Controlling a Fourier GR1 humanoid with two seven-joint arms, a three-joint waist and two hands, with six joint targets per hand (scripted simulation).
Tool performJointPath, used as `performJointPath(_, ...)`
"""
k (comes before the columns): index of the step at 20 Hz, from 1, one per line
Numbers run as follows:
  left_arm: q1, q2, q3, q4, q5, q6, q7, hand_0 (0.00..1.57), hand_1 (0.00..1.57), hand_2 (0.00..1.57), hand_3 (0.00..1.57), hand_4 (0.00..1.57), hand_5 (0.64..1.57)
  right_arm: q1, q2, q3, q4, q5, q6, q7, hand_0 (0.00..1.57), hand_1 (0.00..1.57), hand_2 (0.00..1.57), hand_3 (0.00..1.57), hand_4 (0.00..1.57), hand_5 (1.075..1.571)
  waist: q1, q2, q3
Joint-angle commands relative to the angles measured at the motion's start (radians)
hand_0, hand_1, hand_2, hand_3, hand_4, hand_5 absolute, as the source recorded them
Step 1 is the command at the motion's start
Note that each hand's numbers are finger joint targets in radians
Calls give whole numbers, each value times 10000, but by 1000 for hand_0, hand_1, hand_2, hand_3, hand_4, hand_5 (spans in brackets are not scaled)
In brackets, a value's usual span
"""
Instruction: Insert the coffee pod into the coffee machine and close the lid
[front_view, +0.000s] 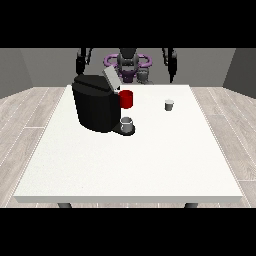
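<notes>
Two hands, one at the view's left (80, 62) and one at the view's right (172, 62), are raised far behind the desk (150, 165); their fingers cannot be made out. The coffee pod (169, 104) sits right of the coffee machine (96, 107), whose lid (111, 79) is open. A tilted grasp could topple it.

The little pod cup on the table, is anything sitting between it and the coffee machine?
Nothing visible does. The coffee pod stands alone on the white table, with bare tabletop between it and the coffee machine, whose lid is up.

A matt white table (150, 165) carries a black plastic-looking coffee machine (95, 107); the floor (30, 115) looks wooden.
</notes>
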Motion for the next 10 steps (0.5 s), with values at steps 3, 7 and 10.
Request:
performJointPath(3,368,1231,359,-62,45,-1233,-419,0,0,0,0,0,1571,268,-198,-440,541,-490,572,-298,0,0,0,0,0,1571,181,-581,74)
performJointPath(7,728,2187,-177,-145,-887,-2033,-1776,0,0,0,0,0,1571,96,51,-692,498,749,-1238,-270,0,0,0,0,0,1571,237,-795,65)
performJointPath(10,792,2254,-168,123,-1495,-1809,-2750,0,0,0,0,0,1571,54,242,-633,648,985,-1497,-681,0,0,0,0,0,1571,246,-591,70)
